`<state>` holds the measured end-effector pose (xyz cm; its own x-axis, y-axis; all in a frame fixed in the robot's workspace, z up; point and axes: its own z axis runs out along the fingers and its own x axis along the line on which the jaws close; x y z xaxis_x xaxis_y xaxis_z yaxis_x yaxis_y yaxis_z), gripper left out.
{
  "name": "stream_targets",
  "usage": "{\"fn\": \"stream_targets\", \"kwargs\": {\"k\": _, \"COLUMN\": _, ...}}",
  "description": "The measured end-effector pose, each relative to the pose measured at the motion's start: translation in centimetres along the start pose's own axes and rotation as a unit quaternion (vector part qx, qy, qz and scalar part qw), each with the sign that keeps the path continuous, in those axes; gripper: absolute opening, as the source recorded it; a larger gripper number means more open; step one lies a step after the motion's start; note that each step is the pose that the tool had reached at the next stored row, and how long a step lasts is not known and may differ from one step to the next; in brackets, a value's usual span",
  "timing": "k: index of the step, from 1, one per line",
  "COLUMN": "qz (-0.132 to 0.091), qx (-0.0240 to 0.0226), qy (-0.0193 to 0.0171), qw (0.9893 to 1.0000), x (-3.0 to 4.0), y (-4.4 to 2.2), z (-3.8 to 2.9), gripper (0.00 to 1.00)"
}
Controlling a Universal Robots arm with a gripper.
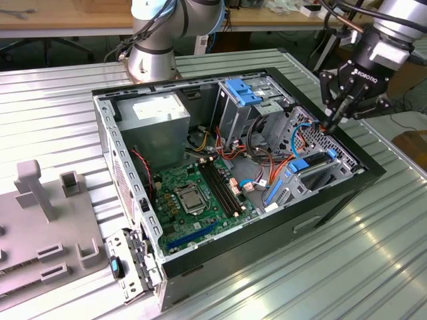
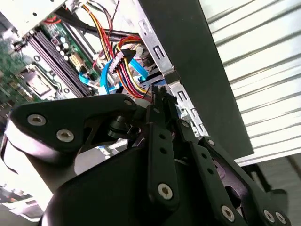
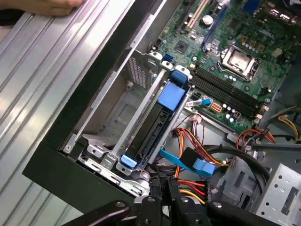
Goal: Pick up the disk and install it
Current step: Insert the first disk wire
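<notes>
The disk (image 1: 298, 164) stands on edge in the drive bay at the exterior view's right end of the open computer case (image 1: 267, 230). Its dark body (image 3: 153, 127) sits between grey metal rails, with a blue tab at each end, in the first wrist view. My gripper (image 1: 331, 123) hangs just above the middle of the case's right-hand edge, beyond the disk's end and apart from it. Its black fingers (image 3: 165, 186) lie together with nothing visible between them. In the second wrist view the gripper (image 2: 157, 96) points at a bundle of coloured cables (image 2: 129, 70).
The case holds a green motherboard (image 1: 193, 193), a grey power supply (image 1: 157, 123) and a silver cage with a blue latch (image 1: 243, 93). A grey fixture (image 1: 40, 220) lies at the exterior view's left on the ribbed metal table (image 1: 373, 267). A person's hand (image 3: 47, 5) rests near the case.
</notes>
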<state>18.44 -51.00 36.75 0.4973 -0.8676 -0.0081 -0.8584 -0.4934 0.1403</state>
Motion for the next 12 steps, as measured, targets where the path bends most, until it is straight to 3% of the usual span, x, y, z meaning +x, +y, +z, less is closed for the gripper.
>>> {"fn": "stream_targets", "kwargs": {"k": 4, "qz": 0.042, "qx": 0.0004, "qy": -0.006, "qw": 0.9991, "x": 0.0, "y": -0.02, "z": 0.15, "gripper": 0.18}}
{"fn": "stream_targets", "kwargs": {"k": 6, "qz": 0.07, "qx": 0.0006, "qy": -0.0099, "qw": 0.9975, "x": 0.0, "y": -0.04, "z": 0.25, "gripper": 0.18}}
{"fn": "stream_targets", "kwargs": {"k": 10, "qz": 0.105, "qx": 0.0008, "qy": -0.0147, "qw": 0.9944, "x": 0.0, "y": -0.05, "z": 0.35, "gripper": 0.18}}
{"fn": "stream_targets", "kwargs": {"k": 12, "qz": 0.109, "qx": 0.0009, "qy": -0.0155, "qw": 0.9939, "x": -0.04, "y": 0.03, "z": 0.37, "gripper": 0.18}}
